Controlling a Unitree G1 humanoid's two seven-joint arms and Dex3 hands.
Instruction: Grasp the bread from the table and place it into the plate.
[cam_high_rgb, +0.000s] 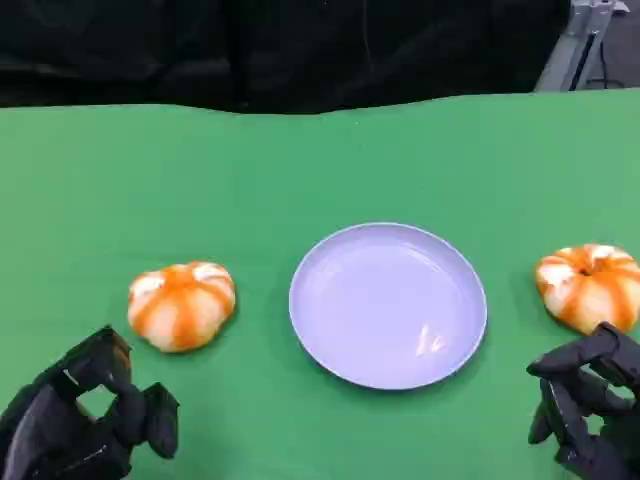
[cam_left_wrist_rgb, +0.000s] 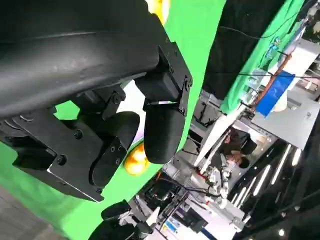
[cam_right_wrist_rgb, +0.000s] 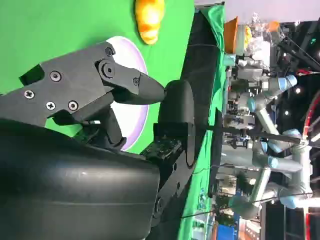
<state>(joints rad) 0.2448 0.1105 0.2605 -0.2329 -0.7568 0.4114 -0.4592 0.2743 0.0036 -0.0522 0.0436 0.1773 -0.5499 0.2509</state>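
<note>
**Two breads flank the plate, both hands low and holding nothing**

The lavender plate (cam_high_rgb: 388, 304) sits on the green table (cam_high_rgb: 300, 170) and serves as the landmark here. Nothing lies in it. One bread (cam_high_rgb: 181, 304), a round orange-and-white bun, rests on the table to the left of the plate, apart from its rim. A second bread (cam_high_rgb: 590, 286) of the same kind rests to the right of the plate, also clear of the rim.

The left hand (cam_high_rgb: 85, 420) is nearer the robot than the plate and off to its left, just short of the left bread without touching it. Its fingers are curled partway with gaps between them, and nothing is in them. The right hand (cam_high_rgb: 590, 410) is nearer the robot than the plate and off to its right, just below the right bread; its fingers are bent but apart, holding nothing.

In the left wrist view the black fingers (cam_left_wrist_rgb: 162, 130) reach out over the table with a bread (cam_left_wrist_rgb: 134, 161) beyond them. In the right wrist view the plate (cam_right_wrist_rgb: 131, 107) shows behind the hand's fingers (cam_right_wrist_rgb: 177, 120), and a bread (cam_right_wrist_rgb: 149, 17) lies past the plate.
</note>
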